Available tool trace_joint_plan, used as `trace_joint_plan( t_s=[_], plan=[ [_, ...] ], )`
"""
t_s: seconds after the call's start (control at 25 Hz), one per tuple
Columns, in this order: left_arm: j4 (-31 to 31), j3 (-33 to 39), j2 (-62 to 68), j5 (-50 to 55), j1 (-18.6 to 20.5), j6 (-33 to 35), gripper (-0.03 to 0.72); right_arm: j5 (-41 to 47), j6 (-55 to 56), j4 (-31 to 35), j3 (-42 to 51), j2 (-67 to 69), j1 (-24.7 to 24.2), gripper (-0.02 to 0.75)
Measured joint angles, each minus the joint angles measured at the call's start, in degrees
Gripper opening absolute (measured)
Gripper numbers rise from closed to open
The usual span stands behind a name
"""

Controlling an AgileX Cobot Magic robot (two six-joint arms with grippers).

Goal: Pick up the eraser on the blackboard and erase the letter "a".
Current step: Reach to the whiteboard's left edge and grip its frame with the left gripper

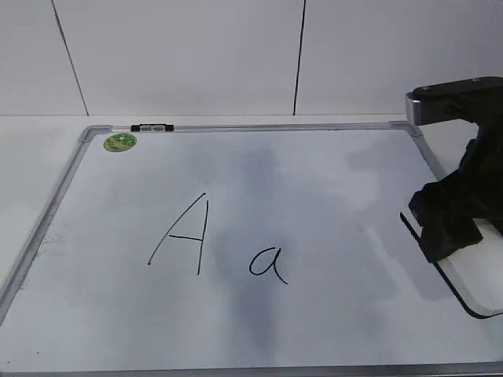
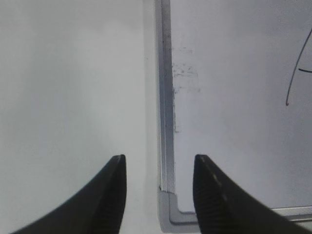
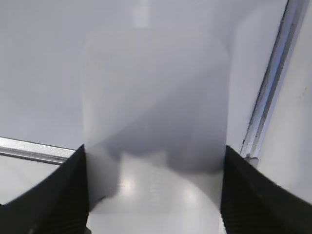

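Our right gripper (image 3: pixel 153 195) has its 2 jaws spread wide with the eraser (image 3: pixel 156 146) filling the whole gap between them; the dark ribbed pads press, or very nearly press, on its long white sides, so we judge it gripped or about to be. Taking it across the narrow width makes sense to us: the felt underside stays flat to the board and free to wipe.

In the exterior view the eraser (image 1: pixel 460 271) lies on the blackboard (image 1: pixel 86 157) near its right edge, mostly hidden under the right gripper (image 1: pixel 448 228), with only a dark outline of its near corner showing. The letter "a" (image 1: pixel 268 264) sits well to the left of the eraser, near the board's middle, just right of the taller capital "A" (image 1: pixel 182 236). Both are intact, so no wiping is done yet. We judge that the wipe must stop short of the capital.

Our left gripper (image 2: pixel 158 190) hovers with its jaws apart and nothing held, above the board's near-left frame corner, over the bare surface (image 2: pixel 73 73) beside it, out of the way.

The green sticker (image 1: pixel 120 142) and black clip (image 1: pixel 152 127) are on the board's far-left part, well clear.
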Motion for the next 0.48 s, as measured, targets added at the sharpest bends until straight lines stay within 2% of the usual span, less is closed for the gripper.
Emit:
trace_joint_plan(
  t_s=[0.32, 0.48],
  plan=[
    [-1.09, -7.97, 17.34, -1.12, 0.00, -0.09, 0.341, 0.00, 0.00, 0.00, 0.00, 0.00, 0.00, 0.510],
    [-3.78, -10.72, 24.02, -1.32, 0.00, 2.06, 0.341, 0.00, 0.00, 0.00, 0.00, 0.00, 0.00, 0.510]
  ],
)
